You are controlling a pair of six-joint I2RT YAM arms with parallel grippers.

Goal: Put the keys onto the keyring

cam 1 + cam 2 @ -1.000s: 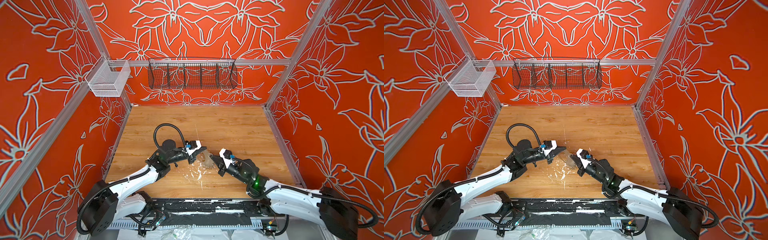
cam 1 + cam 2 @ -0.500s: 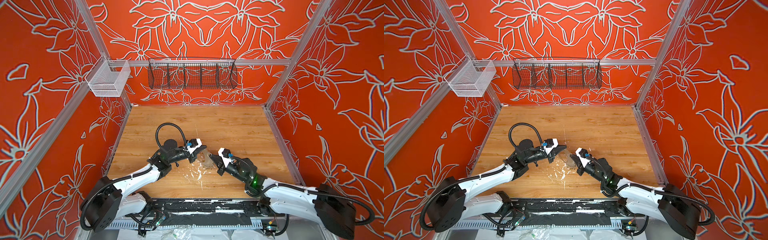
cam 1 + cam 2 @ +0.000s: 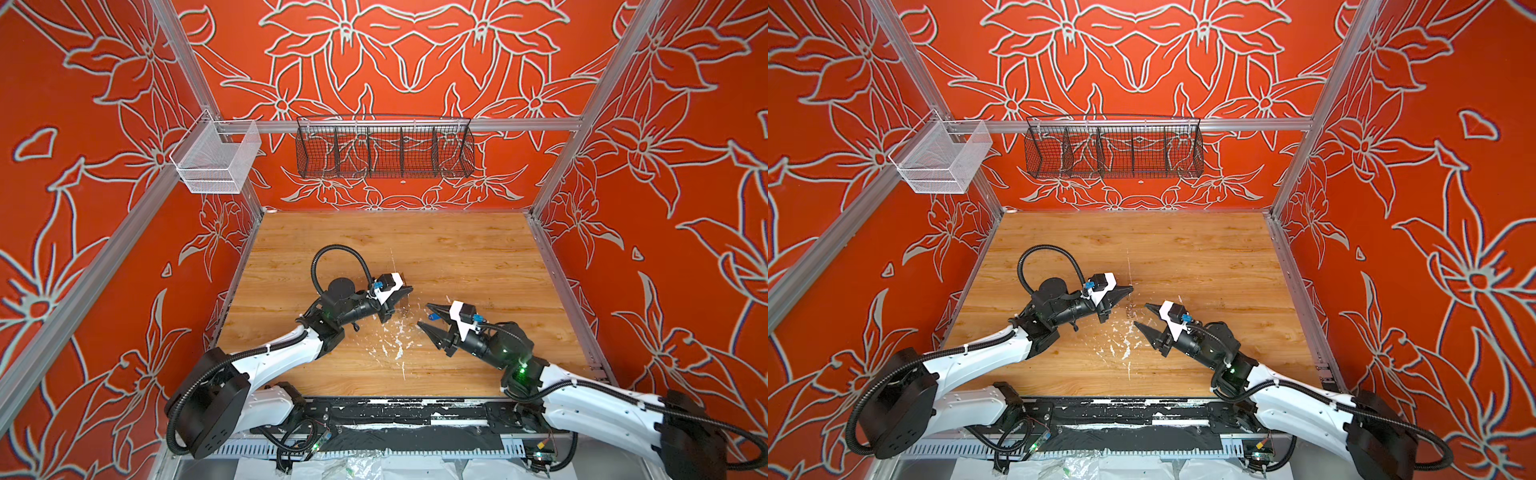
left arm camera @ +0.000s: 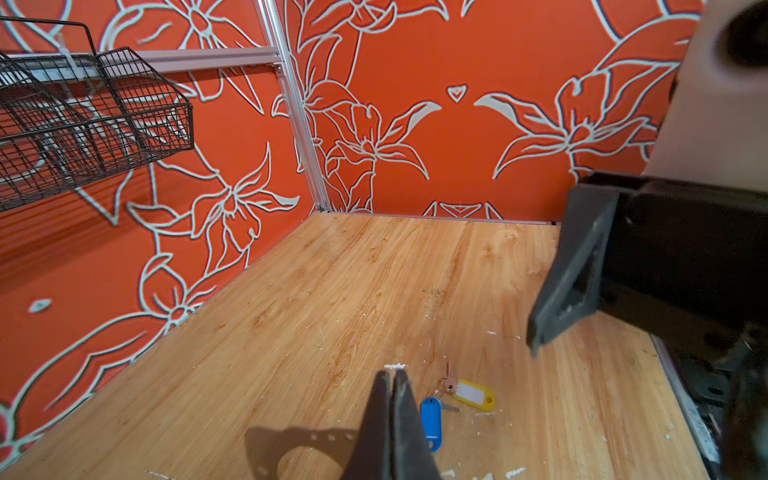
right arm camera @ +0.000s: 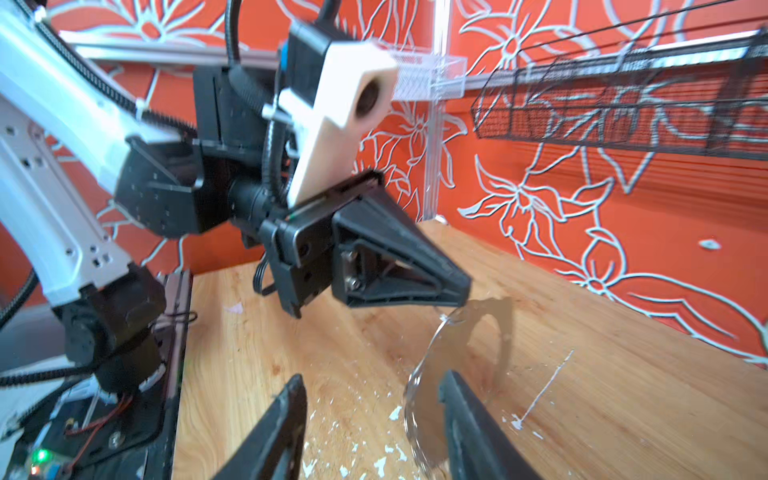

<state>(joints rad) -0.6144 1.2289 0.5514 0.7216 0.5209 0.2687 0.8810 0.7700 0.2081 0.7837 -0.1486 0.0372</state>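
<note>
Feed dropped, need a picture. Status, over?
Left pincer shut on keyring. Right pincer open, clear of it. Both keys lying on table. No obstruction seen.

White arm links, black joints, ribbed black cables, tapered black fingers (image 5: 399, 257), green indicator lights.

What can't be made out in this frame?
Left wrist: keyring cut by the bottom edge, its gripped spot behind the shut left pincer.
Right wrist: keyring blurred, cut off below; blue key and yellow key out of frame.
Top views: yellow key and the keyring's split rings too small to find.
</note>
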